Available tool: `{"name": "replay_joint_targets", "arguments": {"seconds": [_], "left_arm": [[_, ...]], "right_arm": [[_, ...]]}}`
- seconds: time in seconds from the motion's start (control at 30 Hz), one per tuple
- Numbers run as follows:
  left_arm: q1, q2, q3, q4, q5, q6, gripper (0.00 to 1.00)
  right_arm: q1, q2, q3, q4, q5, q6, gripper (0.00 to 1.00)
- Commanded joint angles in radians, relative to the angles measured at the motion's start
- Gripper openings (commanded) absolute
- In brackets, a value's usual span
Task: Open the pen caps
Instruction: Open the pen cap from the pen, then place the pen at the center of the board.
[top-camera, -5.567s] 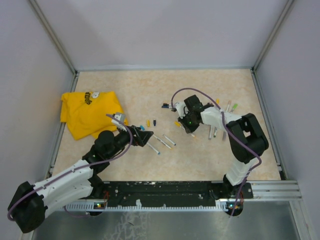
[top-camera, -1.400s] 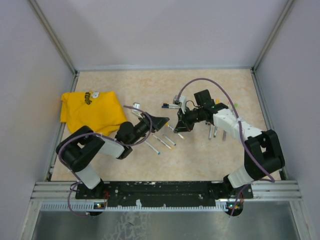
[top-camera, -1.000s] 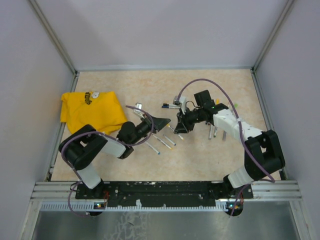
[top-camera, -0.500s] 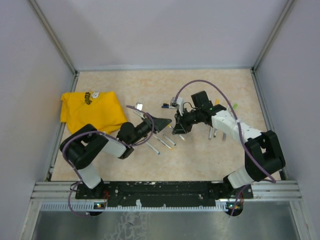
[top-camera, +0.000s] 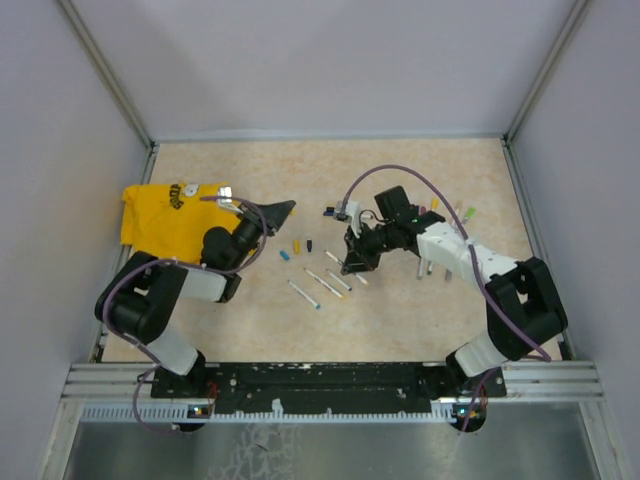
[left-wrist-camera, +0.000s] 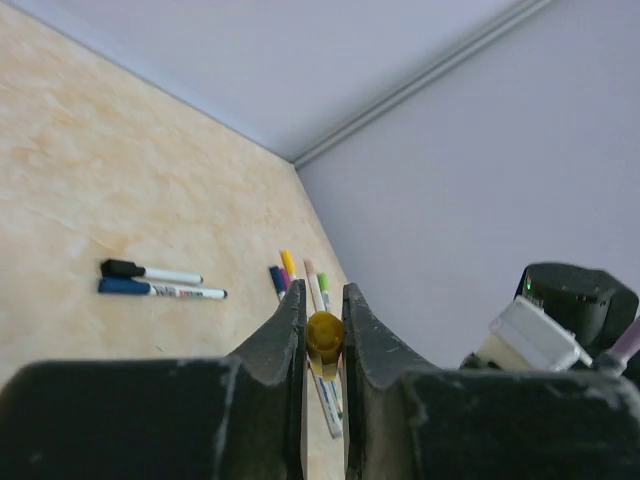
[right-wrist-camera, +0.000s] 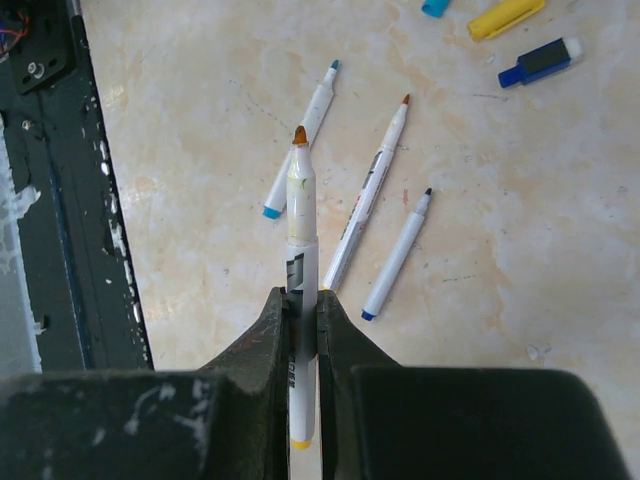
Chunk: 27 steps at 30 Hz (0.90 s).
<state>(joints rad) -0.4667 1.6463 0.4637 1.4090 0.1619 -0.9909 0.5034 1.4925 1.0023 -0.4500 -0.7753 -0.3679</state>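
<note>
Jaws of my left gripper (top-camera: 276, 209) and right gripper (top-camera: 352, 262) look too small to judge from overhead, where I see loose pen caps (top-camera: 297, 245) on the table (top-camera: 420, 320) between them. On the left wrist camera, the jaws pinch a yellow cap (left-wrist-camera: 324, 335) at their tips. On the right wrist camera, they clamp an orange-tipped pen (right-wrist-camera: 300, 200), three bare pens (right-wrist-camera: 368, 192) lying just beyond the tips.

A yellow cloth (top-camera: 168, 226) lies crumpled; beige table (top-camera: 400, 170) beneath.

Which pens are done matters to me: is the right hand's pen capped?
No, the pen in the right hand shows its bare orange tip.
</note>
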Motion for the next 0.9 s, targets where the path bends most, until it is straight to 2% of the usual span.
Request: {"name": "replay_joint_targets", "arguments": {"seconds": [0.0,0.13,0.47,0.7,0.87], "left_arm": [[0.059,-0.085,-0.011,-0.031,-0.021,0.050,0.00],[0.088,-0.198,-0.067,-0.090,-0.001,0.103,0.00],[0.093,-0.501,-0.250,-0.399,0.014,0.211,0.00],[0.092,-0.671,-0.326,-0.550,0.034,0.222,0.00],[0.093,-0.709,-0.336,-0.610,0.060,0.200,0.00]], "right_arm": [[0.014,0.006,0.006,-0.010,-0.017,-0.027,0.00],[0.012,0.002,0.005,0.009,0.054,-0.014,0.00],[0.012,0.017,-0.022,0.101,0.350,0.044,0.00],[0.012,0.062,-0.021,0.128,0.439,0.075,0.00],[0.012,0.095,-0.015,0.133,0.454,0.096,0.00]]}}
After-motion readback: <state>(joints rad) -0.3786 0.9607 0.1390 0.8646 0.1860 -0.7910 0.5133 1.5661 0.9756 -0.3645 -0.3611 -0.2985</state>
